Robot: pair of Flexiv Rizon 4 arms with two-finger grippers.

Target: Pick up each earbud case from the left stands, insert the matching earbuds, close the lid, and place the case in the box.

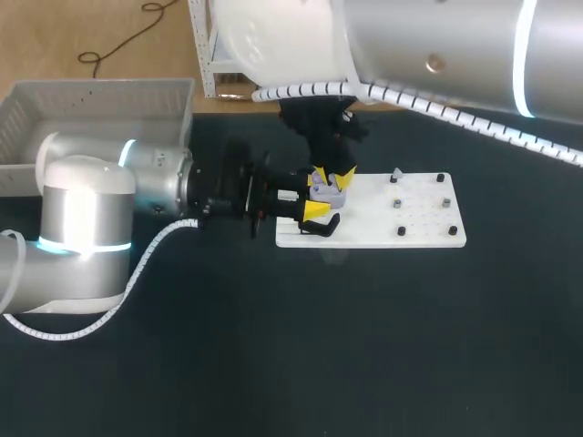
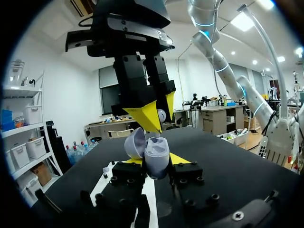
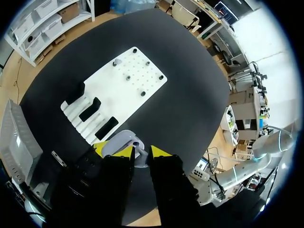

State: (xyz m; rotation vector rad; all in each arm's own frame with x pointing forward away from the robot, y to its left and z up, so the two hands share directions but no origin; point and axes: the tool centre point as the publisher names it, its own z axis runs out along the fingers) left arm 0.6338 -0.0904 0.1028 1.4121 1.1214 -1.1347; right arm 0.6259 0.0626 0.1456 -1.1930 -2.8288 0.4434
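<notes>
Case (image 2: 156,156), likely light and slick, is clamped by its lower shell in left tool (image 2: 157,162); right tool (image 3: 141,151) is closed on an object.

The left arm (image 1: 100,209) comes in from the left and lies low and nearly level over the counter (image 1: 364,346), with its wrist stretched toward the middle. Its pincer (image 2: 157,164) is clamped on a case (image 2: 156,152), with a yellow-tipped finger (image 2: 179,158) pressed against each side. The right arm (image 1: 437,45) sweeps in high from the right. Its wrist is bent so that its pincer (image 1: 333,177) points straight down, hanging close above the left one.
</notes>
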